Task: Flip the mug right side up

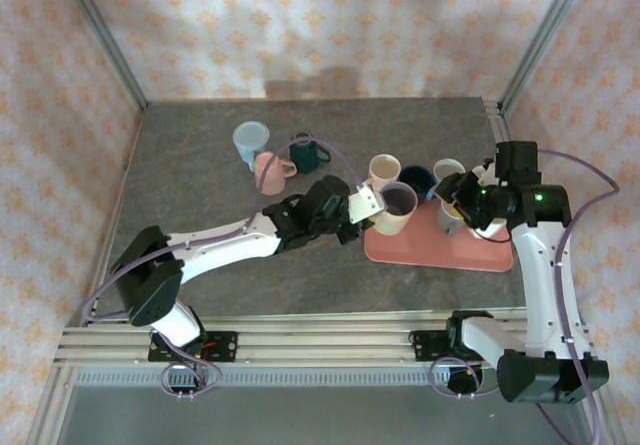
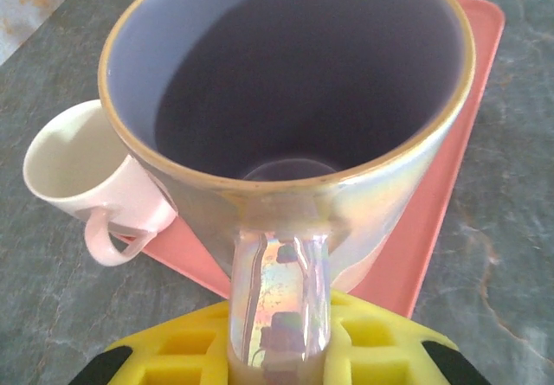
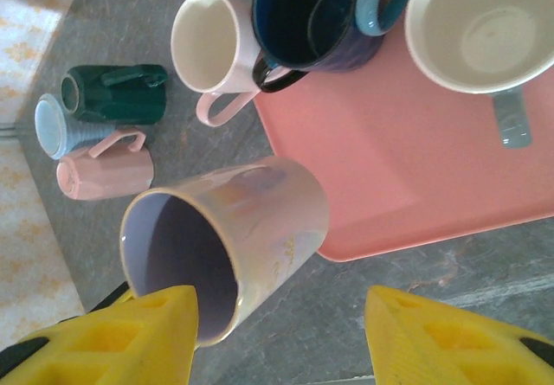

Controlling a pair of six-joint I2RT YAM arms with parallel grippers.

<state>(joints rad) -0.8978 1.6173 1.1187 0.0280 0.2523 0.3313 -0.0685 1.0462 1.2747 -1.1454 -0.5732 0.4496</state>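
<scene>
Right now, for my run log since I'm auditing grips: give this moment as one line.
left gripper: shut on iridescent mug handle | mug: mouth up, at tray edge | right gripper: open, empty

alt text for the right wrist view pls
An iridescent mug with a lilac inside is at lower left, mouth toward the camera, beside a salmon-pink tray, above two yellow jaws standing apart. Beyond are a cream mug, a dark blue mug and a wide cream mug with a grey-blue handle; a dark green mug, pale blue cup and pink mug sit left.
</scene>
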